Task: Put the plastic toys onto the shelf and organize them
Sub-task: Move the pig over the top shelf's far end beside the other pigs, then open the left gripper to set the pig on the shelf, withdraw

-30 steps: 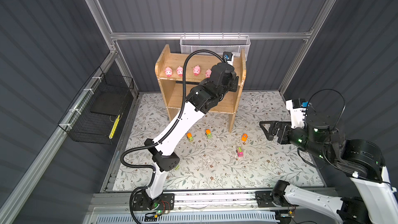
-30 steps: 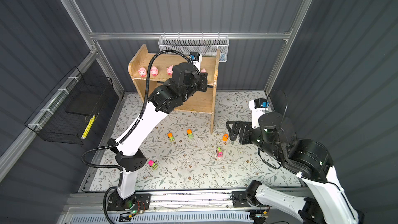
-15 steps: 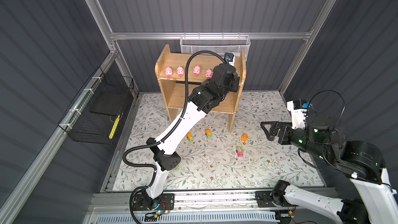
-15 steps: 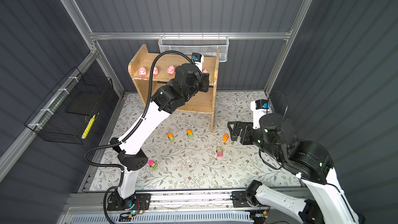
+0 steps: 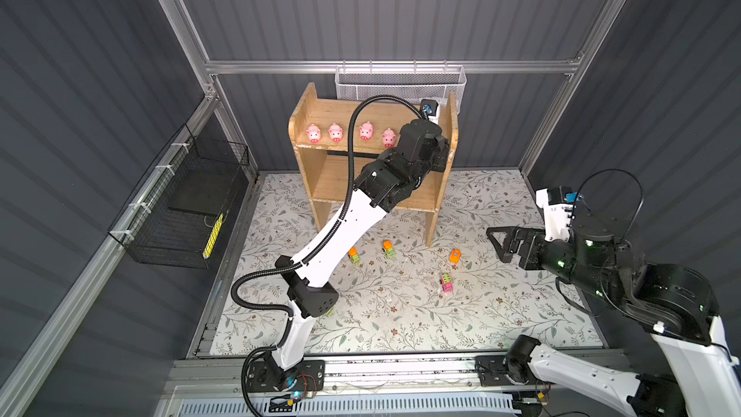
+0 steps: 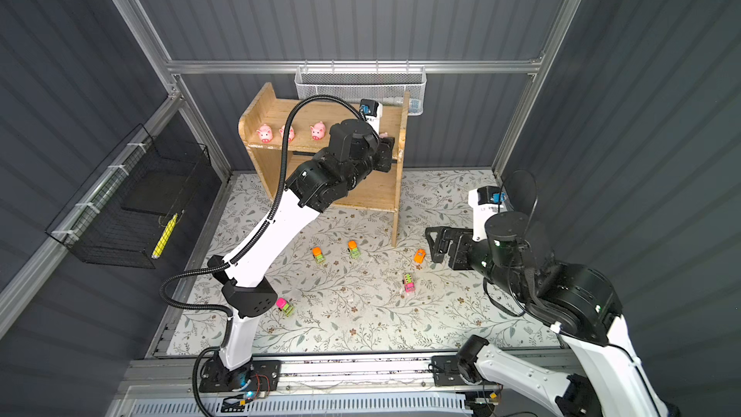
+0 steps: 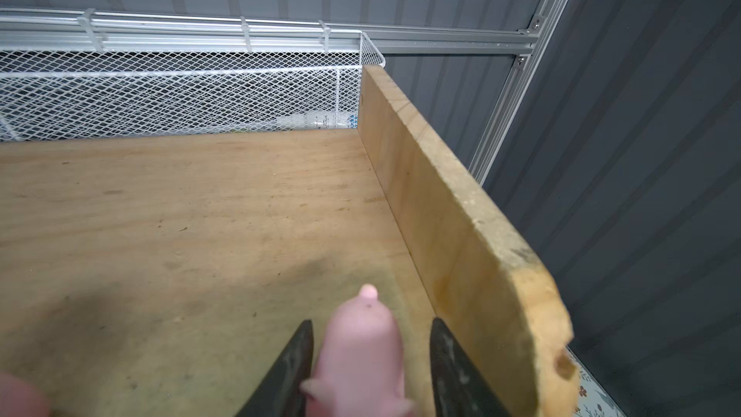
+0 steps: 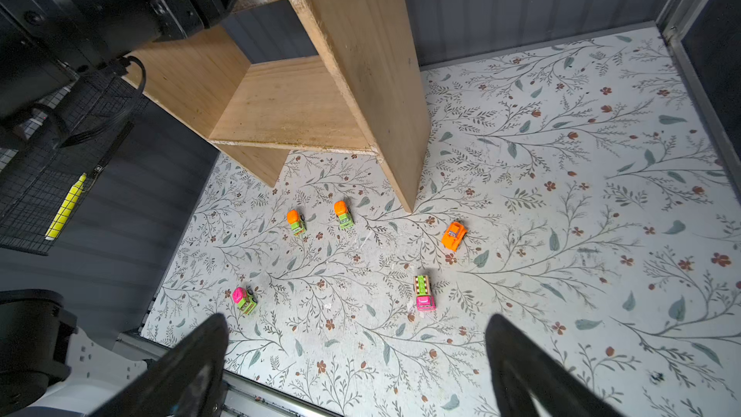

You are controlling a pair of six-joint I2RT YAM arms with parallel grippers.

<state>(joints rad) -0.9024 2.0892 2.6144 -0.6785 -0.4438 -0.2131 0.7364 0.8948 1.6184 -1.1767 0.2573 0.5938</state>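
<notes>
Left wrist view alone shows pig point(image 7: 361, 355) between parted jaws of left gripper point(image 7: 372, 322) (released), on shelf point(image 7: 200, 234). Left arm point(image 5: 345, 226) stretched up; right gripper point(image 8: 357, 316) open.

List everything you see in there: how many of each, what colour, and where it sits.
shelf: one, light wood, on the mat against the back wall
pigs: five, pink; four in a row on the top tier, a fifth at its right end between the left gripper's jaws
vehicles: five, orange, pink and lime green, scattered on the mat in front of the shelf
white basket: one, white mesh, on the back rail behind the shelf
black basket: one, black wire, on the left-hand wall, holding a yellow item
mat: one, pale floral, under everything
left gripper: one, black, open, at the top tier
right gripper: one, black, open, above the mat right of the shelf
</notes>
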